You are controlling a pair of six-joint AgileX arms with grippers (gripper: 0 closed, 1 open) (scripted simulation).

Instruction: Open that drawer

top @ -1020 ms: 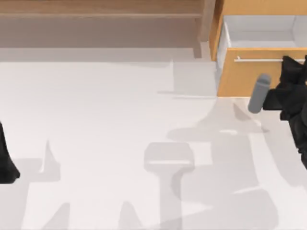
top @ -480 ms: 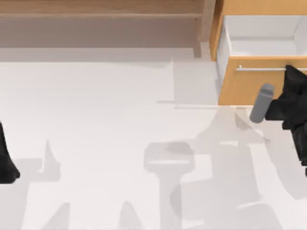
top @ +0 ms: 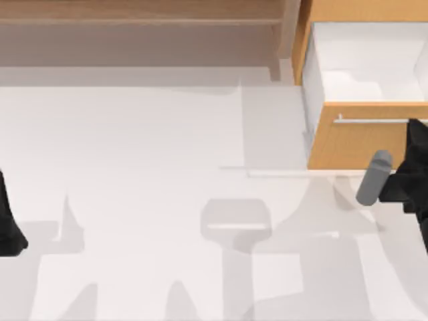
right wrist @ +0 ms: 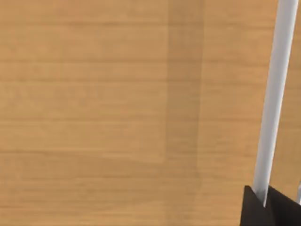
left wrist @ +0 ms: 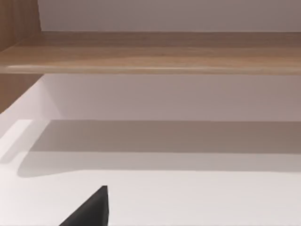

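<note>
At the far right of the white table (top: 134, 167), beside the dull brown open shelf unit (top: 140, 20), stood the boxy drawer (top: 354, 144) with its smooth orange-tan wooden front, and it was already drawn well out of its cabinet. From above, its white inner walls and white floor lay open behind the front panel, so most of the opening appeared done. The thin horizontal silver bar handle (top: 371, 120) ran along the upper part of that front.

The right gripper (top: 414, 134) sat against the drawer front at the handle's right end. In the right wrist view the silver bar (right wrist: 273, 99) ran down between the gripper's dark fingertips (right wrist: 254, 209), which stood on either side of it and looked pinched onto it; the right arm's grey link reached out just in front of the drawer.

The left arm (top: 8, 221) rested well away from the drawer, at the table's left edge, and whether its fingers were spread or pressed together could not be told.

Judging by how much of the interior was exposed, what remained was probably a last short pull, if any, and then releasing the handle.
</note>
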